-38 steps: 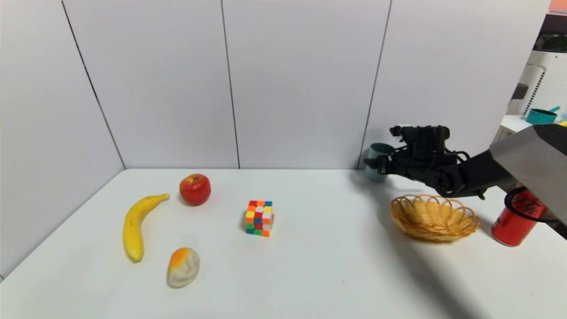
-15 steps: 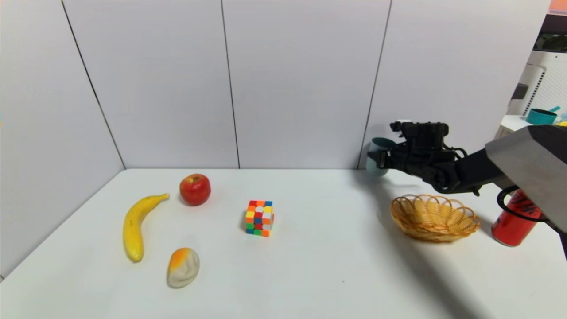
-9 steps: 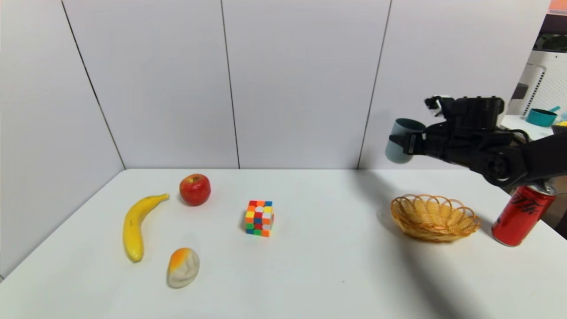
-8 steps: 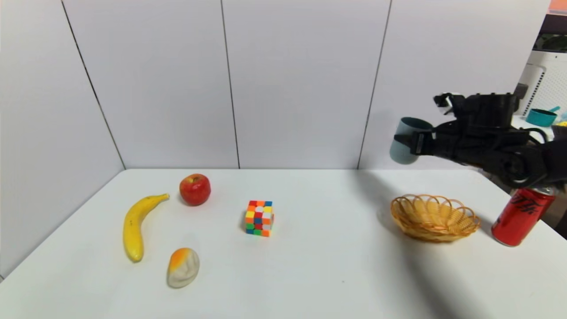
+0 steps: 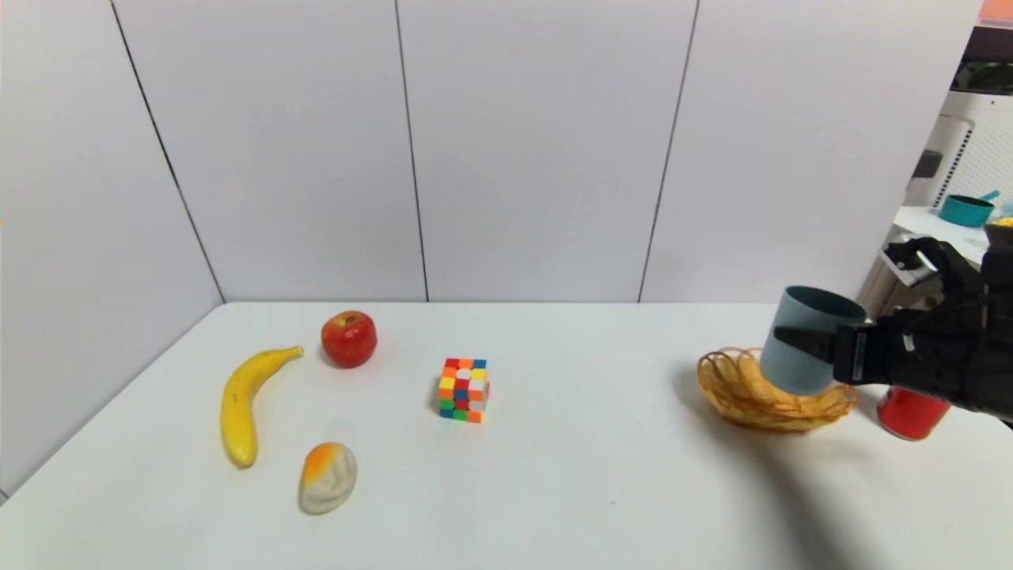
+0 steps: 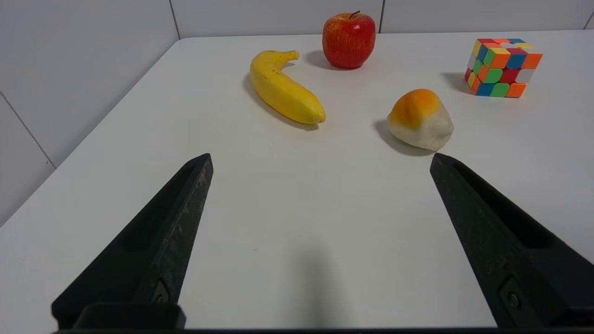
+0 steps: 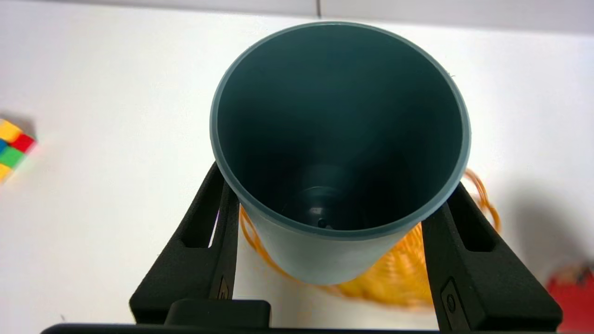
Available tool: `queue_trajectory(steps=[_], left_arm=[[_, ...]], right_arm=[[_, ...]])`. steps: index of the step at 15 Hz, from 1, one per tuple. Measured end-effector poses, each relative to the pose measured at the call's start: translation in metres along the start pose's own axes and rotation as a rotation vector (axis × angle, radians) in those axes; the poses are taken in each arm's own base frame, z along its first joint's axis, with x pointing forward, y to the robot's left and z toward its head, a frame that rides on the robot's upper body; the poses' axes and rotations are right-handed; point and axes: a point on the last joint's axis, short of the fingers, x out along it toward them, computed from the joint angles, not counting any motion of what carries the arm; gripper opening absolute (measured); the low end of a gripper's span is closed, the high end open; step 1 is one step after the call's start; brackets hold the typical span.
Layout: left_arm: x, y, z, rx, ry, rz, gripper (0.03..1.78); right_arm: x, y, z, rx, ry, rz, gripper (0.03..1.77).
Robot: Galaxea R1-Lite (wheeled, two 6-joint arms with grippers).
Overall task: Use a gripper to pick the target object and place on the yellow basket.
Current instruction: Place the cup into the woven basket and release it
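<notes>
The right end effector (image 5: 799, 342) pinches the one grey-blue cup (image 5: 807, 339), upright, above the one yellow basket (image 5: 732, 392) near the bench's right edge. Picking is done; lowering and releasing remain, I judge. The left end effector (image 6: 320, 241), spread, hovers at the bench's left side.

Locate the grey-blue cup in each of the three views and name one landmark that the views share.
Head view: the cup is at the right, held over the yellow basket by the right gripper.
Left wrist view: not in it.
Right wrist view: centre, rim toward the camera.
Shared landmark: the colour cube.
</notes>
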Motion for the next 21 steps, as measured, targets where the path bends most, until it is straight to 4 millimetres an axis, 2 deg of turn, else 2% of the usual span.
queue_trajectory(steps=[4, 9, 13, 20, 21], left_arm=[[0.0, 0.0, 0.0, 0.0, 0.0, 0.0, 1.69], [0.0, 0.0, 0.0, 0.0, 0.0, 0.0, 1.69], [0.0, 0.0, 0.0, 0.0, 0.0, 0.0, 1.69], [0.0, 0.0, 0.0, 0.0, 0.0, 0.0, 1.69], [0.0, 0.0, 0.0, 0.0, 0.0, 0.0, 1.69]], right_arm=[[-0.004, -0.011, -0.008, 0.02, 0.017, -0.044, 1.07], [0.014, -0.02, -0.005, 0.013, -0.02, -0.056, 1.07], [0.026, -0.023, -0.011, -0.002, 0.021, -0.052, 1.07], [0.033, -0.02, -0.019, -0.011, 0.057, -0.022, 1.07], [0.034, -0.02, -0.02, -0.013, 0.061, -0.008, 1.11]])
